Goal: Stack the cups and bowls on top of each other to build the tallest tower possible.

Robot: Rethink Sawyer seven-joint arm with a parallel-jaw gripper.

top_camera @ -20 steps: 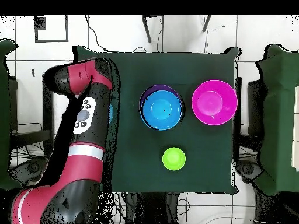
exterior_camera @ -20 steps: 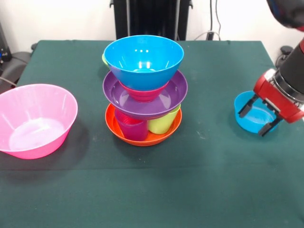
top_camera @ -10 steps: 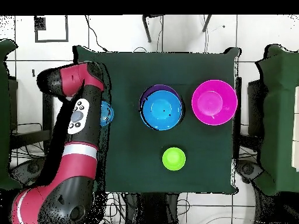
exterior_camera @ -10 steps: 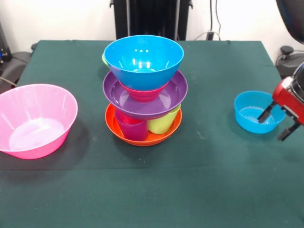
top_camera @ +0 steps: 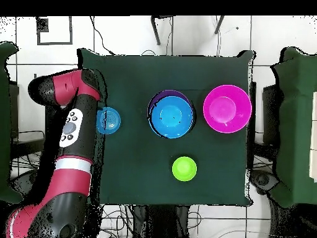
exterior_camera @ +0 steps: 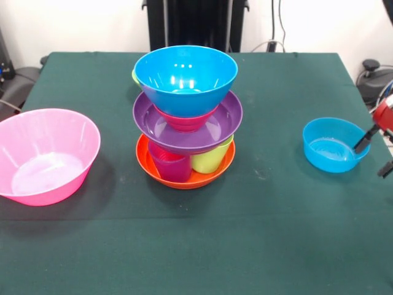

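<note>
The tower (exterior_camera: 186, 117) stands mid-table: an orange bowl (exterior_camera: 184, 177) at the base holds a purple cup (exterior_camera: 170, 166) and a lime green cup (exterior_camera: 209, 161). On these rest a purple bowl (exterior_camera: 187, 130), a small red bowl (exterior_camera: 184, 120) and a blue bowl (exterior_camera: 186, 77) on top. From overhead the tower (top_camera: 171, 116) shows blue on top. The orange cup is hidden. A small light blue bowl (exterior_camera: 334, 144) sits alone at the right, at the left in the overhead view (top_camera: 109, 120). My gripper (exterior_camera: 374, 155) is open and empty at the right edge, just beside that bowl.
A big pink bowl (exterior_camera: 46, 153) sits upright at the left, at the right in the overhead view (top_camera: 227, 109). A small green bowl (top_camera: 184, 168) stands behind the tower, a sliver in the front view (exterior_camera: 134, 77). My arm (top_camera: 71, 124) lies along the table's side.
My gripper has drawn back from over the light blue bowl to the picture's right edge. The bowl stays on the table, now mostly uncovered. The tower has not moved.
</note>
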